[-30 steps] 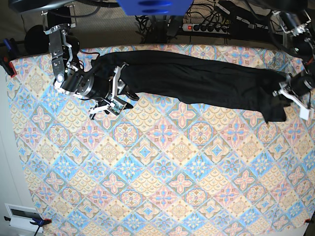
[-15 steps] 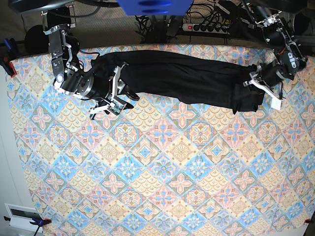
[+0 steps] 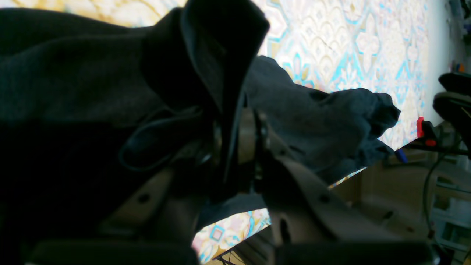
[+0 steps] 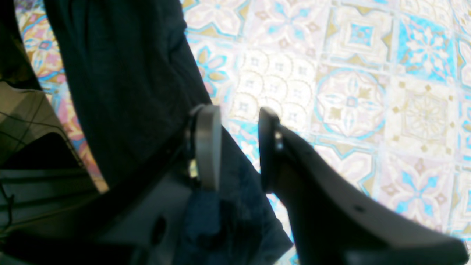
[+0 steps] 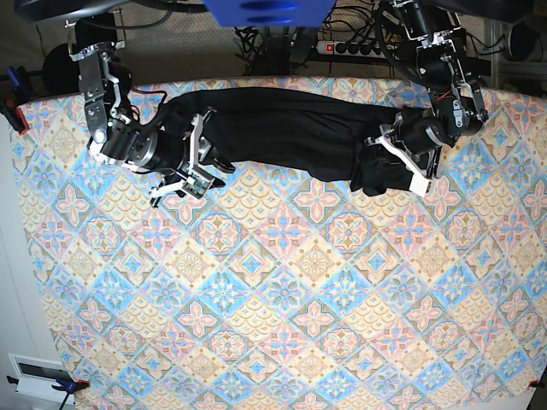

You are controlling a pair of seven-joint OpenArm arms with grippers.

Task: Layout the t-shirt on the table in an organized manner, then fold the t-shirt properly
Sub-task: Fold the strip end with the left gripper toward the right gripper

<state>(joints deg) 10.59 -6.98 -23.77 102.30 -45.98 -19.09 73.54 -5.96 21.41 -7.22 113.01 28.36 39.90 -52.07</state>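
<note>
The black t-shirt lies in a long rumpled band across the far part of the table. My left gripper is shut on the shirt's right end, which bunches into a thick wad there. The left wrist view shows dark fabric pinched between that gripper's pads and draped over them. At the shirt's left end, my right gripper stands open. The right wrist view shows a gap between its fingers, with the shirt's edge running under them over the patterned cloth.
A power strip and cables lie behind the table's far edge. Red clamps hold the cloth at the far left corner, another clamp sits at the near left, and one shows past the table edge.
My left gripper has carried the shirt's right end leftward from the table's right edge, bunching the fabric. The right arm has shifted only slightly.
</note>
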